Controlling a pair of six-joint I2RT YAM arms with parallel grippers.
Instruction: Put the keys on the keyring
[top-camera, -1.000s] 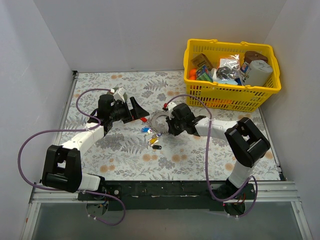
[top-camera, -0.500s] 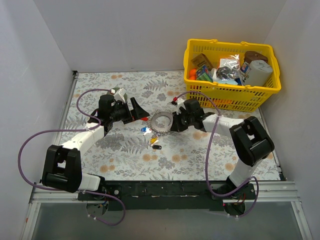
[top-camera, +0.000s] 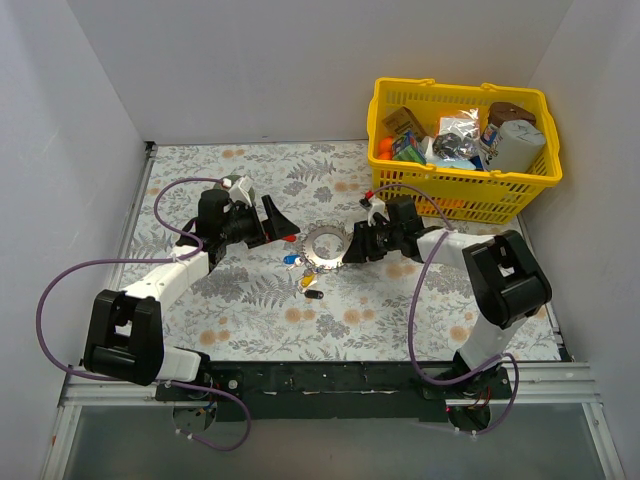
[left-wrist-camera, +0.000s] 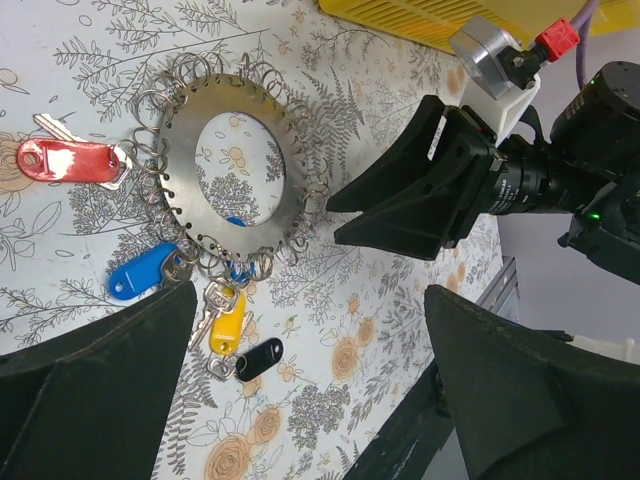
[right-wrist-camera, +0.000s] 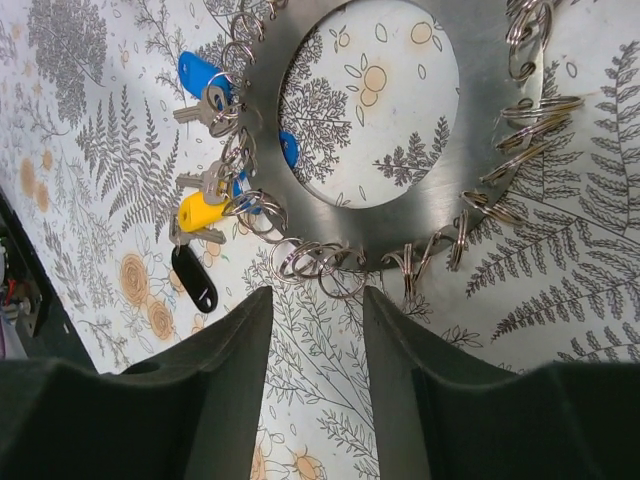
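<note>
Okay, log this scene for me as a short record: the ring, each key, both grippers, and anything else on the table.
keyring: flat on the table, small split rings all round its rim
clustered at near rim: blue key, yellow key, black key
set apart: red key, at the rim's left
left gripper: open, holding nothing
right gripper: open, just short of the rim
basket: far right, full
</note>
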